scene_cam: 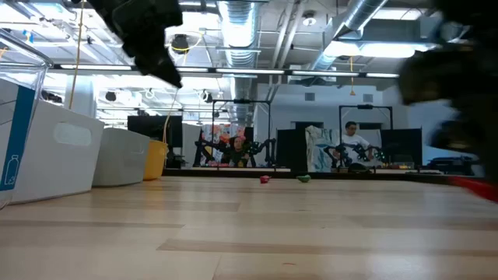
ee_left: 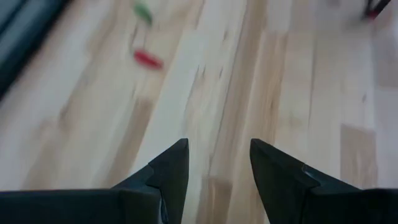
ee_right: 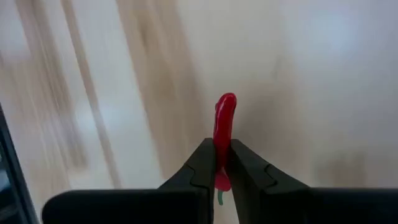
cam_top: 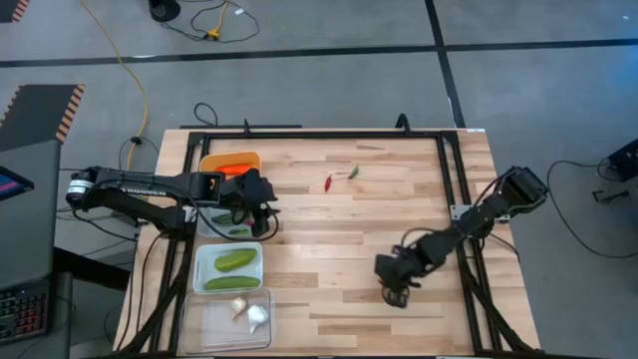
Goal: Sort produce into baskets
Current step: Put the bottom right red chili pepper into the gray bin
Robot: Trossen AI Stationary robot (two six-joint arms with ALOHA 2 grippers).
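R gripper [ee_right: 222, 163] low over table [cam_top: 399, 209], pinching red chili [ee_right: 224, 127]. L gripper [ee_left: 217, 168] over grey bin [cam_top: 204, 221], fingers spread, empty. Two chilis [cam_top: 339, 178] mid-table.

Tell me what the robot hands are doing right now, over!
Right hand shut on red chili, near table's front right. Left hand open, empty, above grey basket. Two chilies left on wood. Nothing in the way.
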